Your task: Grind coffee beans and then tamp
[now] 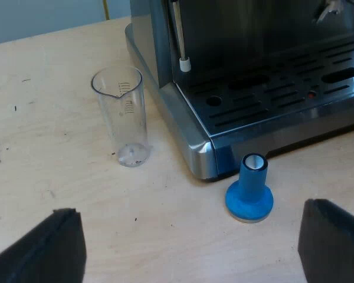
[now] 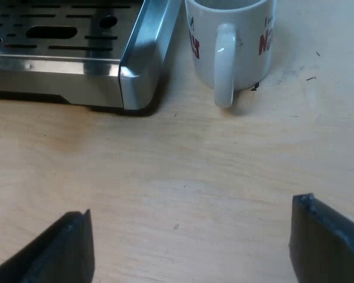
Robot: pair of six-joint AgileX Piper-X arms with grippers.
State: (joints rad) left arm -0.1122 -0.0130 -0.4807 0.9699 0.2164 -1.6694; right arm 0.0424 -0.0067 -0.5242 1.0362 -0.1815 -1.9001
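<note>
The left gripper [image 1: 189, 250] is seen hovering low over the wooden table [image 1: 41, 177], its two black fingers [image 1: 47, 250] spread wide with nothing held between them. Just beyond them the blue tamper [image 1: 249, 190] is found, stood upright on its broad base on the table, just beside the front corner of the espresso machine [image 1: 194, 147]. A clear measuring glass [image 1: 121, 115] is set upright near the machine's side wall, with a strip of table left between the two. A few dark specks may be lying at its bottom, though that cannot be told for certain. The slotted drip tray [image 1: 283, 88] is shown along the machine's front, and a thin steam wand [image 1: 180, 35] with a white tip is hung above the tray's edge.

Over at the right gripper [image 2: 192, 244], the fingers [image 2: 327, 244] are likewise held far apart and empty above bare table [image 2: 183, 171]. A white mug [image 2: 236, 35] with red lettering is placed upright near another front corner of the espresso machine [image 2: 135, 65], its handle turned toward the gripper.
</note>
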